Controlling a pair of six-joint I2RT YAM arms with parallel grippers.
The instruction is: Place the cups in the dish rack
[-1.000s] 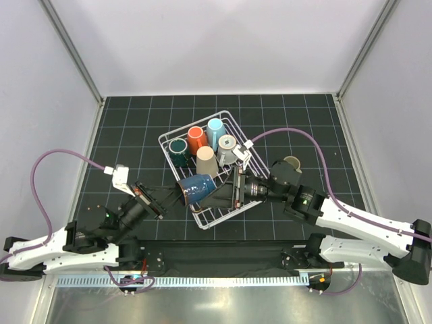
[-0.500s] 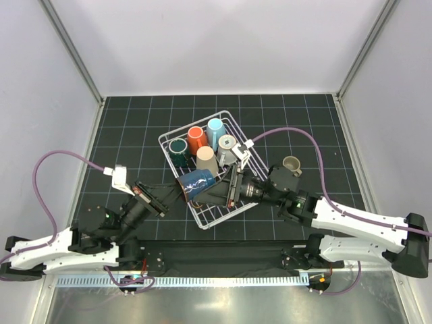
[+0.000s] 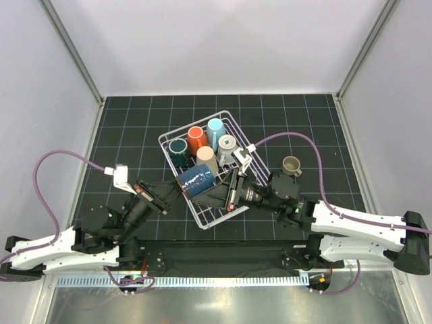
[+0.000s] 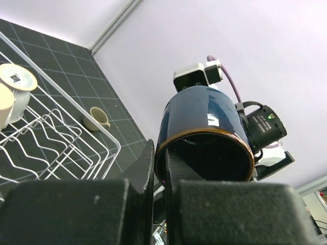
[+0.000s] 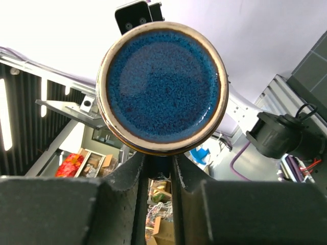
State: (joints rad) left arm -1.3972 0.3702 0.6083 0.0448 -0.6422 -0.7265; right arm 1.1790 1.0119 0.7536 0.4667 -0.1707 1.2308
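A navy cup [image 3: 196,181] hangs on its side above the near-left corner of the white wire dish rack [image 3: 230,114]. My left gripper [image 3: 181,191] is shut on its rim, one finger inside the cup [image 4: 204,122] and one outside. From the other side my right gripper [image 3: 212,194] is shut on the dark blue handle just under the cup's speckled base [image 5: 162,84]. In the rack stand a dark teal cup [image 3: 179,146], an orange cup [image 3: 197,138], a light blue cup [image 3: 215,127], a grey-white cup [image 3: 227,144] and a beige tumbler [image 3: 206,159].
A small olive-beige cup [image 3: 291,165] stands on the black grid mat to the right of the rack, also in the left wrist view [image 4: 96,118]. Purple cables arch over both arms. Grey walls close in the mat on three sides.
My right gripper was already at the navy cup and is closed on its handle. The cup, still held by the left gripper, has risen slightly.
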